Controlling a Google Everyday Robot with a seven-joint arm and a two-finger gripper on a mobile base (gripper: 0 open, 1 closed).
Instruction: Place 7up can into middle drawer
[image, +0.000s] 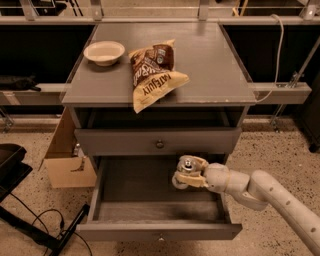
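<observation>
The 7up can (187, 163) shows its silver top and is held in my gripper (188, 173), whose tan fingers are shut around its sides. The can hangs tilted over the right part of the open middle drawer (135, 187), a shallow grey tray pulled out towards me, with its front panel and small knob at the bottom. The can is above the drawer floor; I cannot tell if it touches it. My arm (270, 192) reaches in from the lower right.
Above the open drawer is a closed grey drawer front with a knob (159, 144). On the cabinet top lie a brown-and-yellow chip bag (152, 72) and a white bowl (104, 52). A cardboard box (67, 162) and cables (40, 227) are on the floor at the left.
</observation>
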